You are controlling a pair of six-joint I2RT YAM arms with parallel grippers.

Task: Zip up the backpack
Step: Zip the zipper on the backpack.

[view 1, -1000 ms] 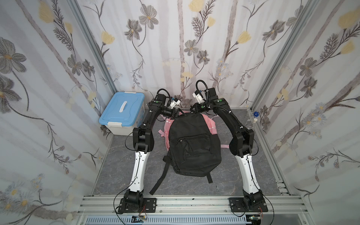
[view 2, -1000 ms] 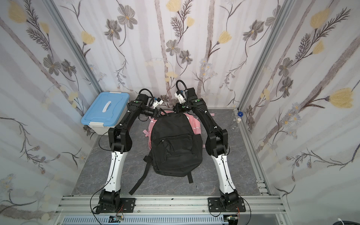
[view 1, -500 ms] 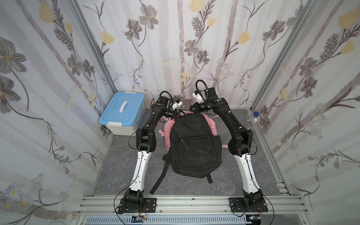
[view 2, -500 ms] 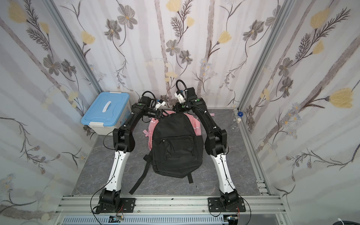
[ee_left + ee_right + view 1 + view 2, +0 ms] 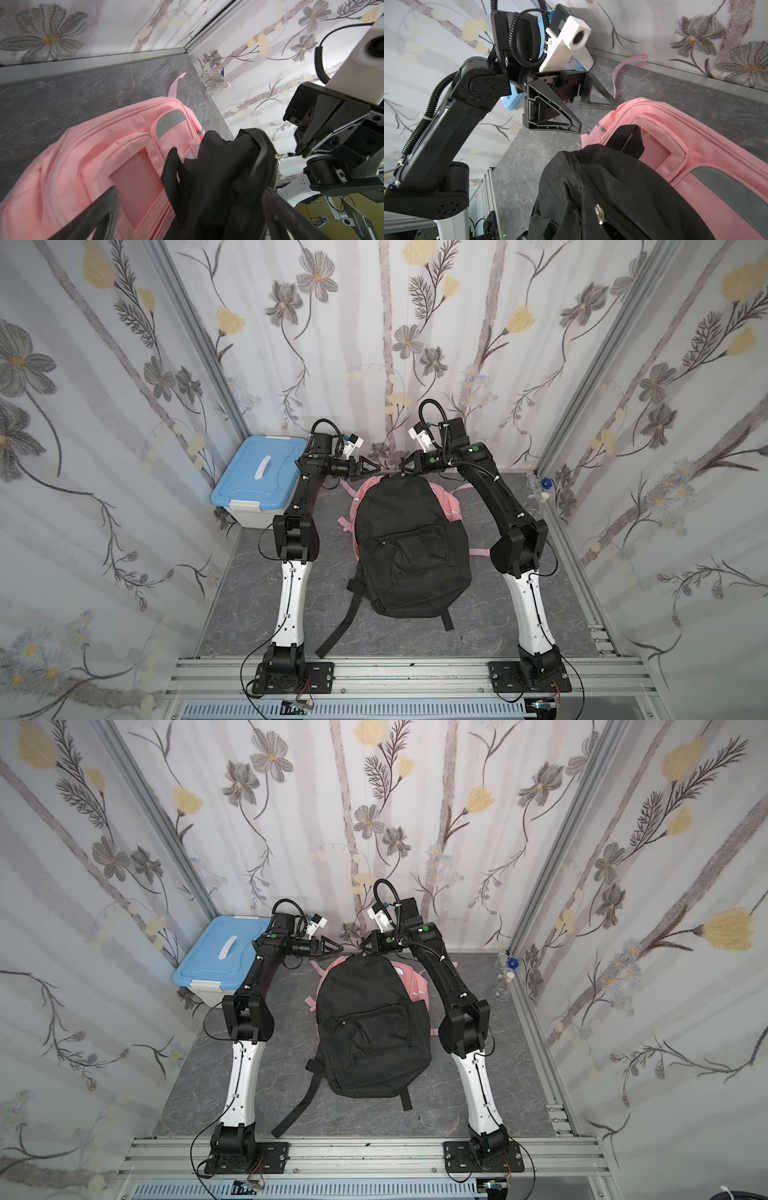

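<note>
Left gripper [image 5: 597,116] withdrew; right gripper [image 5: 300,153] pinches zipper pull [image 5: 279,158] above pink backpack [image 5: 93,155].

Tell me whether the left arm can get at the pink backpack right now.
Probably, but only partly: the left gripper stands open by the exposed far end of the pink backpack with nothing between them; the black backpack lies over the rest.

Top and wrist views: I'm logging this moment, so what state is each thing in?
pink backpack, lying flat, mostly covered
black backpack, lying on the pink backpack
right gripper, shut on the black backpack's zip pull
left gripper, open, empty
storage box, lid on
</note>
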